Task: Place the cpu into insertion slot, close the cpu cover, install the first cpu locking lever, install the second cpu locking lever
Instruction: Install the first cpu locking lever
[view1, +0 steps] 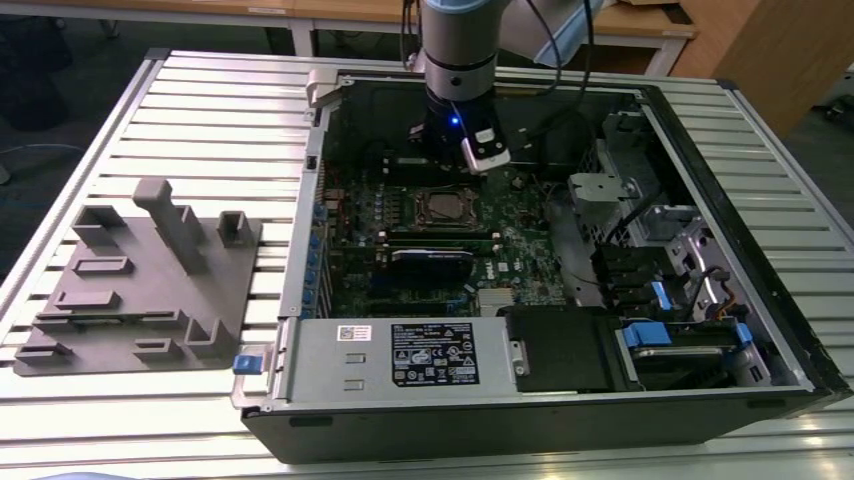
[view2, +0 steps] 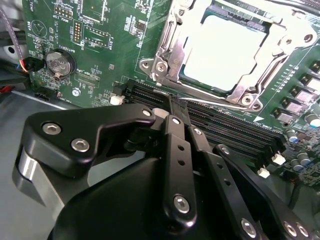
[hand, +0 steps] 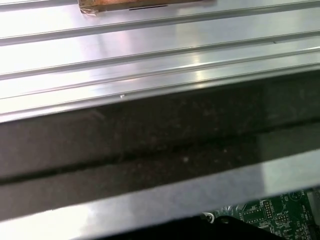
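Placement looks finished: the cpu (view2: 225, 50) lies flat in the insertion slot (view1: 419, 208), pale top up. It sits just beyond the gripper (view2: 172, 107), past the long black memory slots (view2: 225, 125) under the fingertips. The cpu cover (view2: 200, 82) is down around it, its silvery frame bearing on the chip's edges, presumably so nothing shifts. Whether either locking lever is hooked I cannot tell.

In the second wrist view the gripper is clenched, fingers pressed together with nothing between them. They hang low over the green motherboard (view2: 100, 40) and appear to touch the end of a thin locking lever. A narrow closed tip would suit pushing a thin lever.

Farther out, the arm reaches down into the open computer case (view1: 747, 200) on the slatted table (view1: 200, 100). A grey fixture tray (view1: 134, 280) sits well off to the side.
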